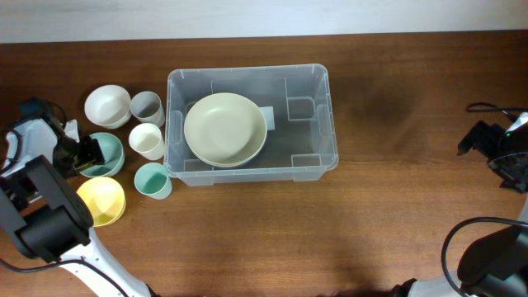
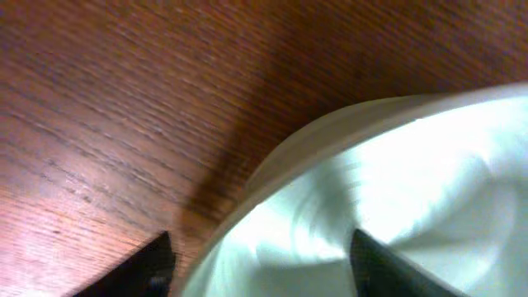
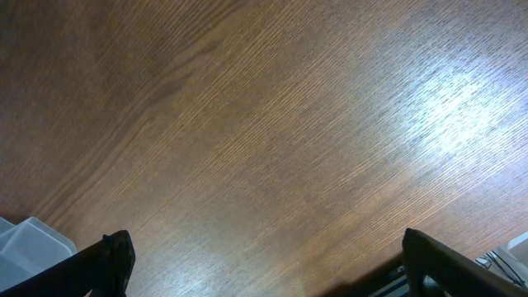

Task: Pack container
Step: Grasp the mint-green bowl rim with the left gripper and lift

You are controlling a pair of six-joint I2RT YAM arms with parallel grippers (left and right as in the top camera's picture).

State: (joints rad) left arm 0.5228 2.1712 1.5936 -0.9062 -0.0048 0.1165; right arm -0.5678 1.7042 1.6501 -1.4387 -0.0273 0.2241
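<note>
The brown wooden table (image 1: 396,214) fills nearly the whole overhead view. The container (image 1: 301,136) stands on it, just left of the frame's centre and toward the top, with its long sides running left to right. Its clear walls show the moulded ridges inside, and one corner (image 3: 25,239) shows at the lower left edge of the right wrist view.

A large cream bowl (image 1: 224,129) sits upright in the left half of the container. The right half holds nothing but the bare bottom, where a bit of a white label (image 1: 266,118) shows beside the bowl.

The smaller bowls lie on the table at the left of the frame, outside the container. A white bowl (image 1: 107,105) is uppermost, a teal bowl (image 1: 107,157) is below it, and a yellow bowl (image 1: 101,200) is lowest.

The left pincer (image 1: 87,153) is at the left rim of the teal bowl. In the left wrist view it (image 2: 260,239) stands open, with one finger over the table (image 2: 124,99) outside the rim and the other over the inside of the bowl (image 2: 412,181).

The right pincer (image 1: 472,139) is near the right edge of the frame, well apart from the container. In its own view it (image 3: 264,239) is spread wide, with only bare table (image 3: 264,124) between the fingers.

Three cups stand between the small bowls and the container's left wall. A grey cup (image 1: 146,107) is at the top, a white cup (image 1: 147,141) is in the middle, and a teal cup (image 1: 153,181) is at the bottom, near the container's lower left corner.
</note>
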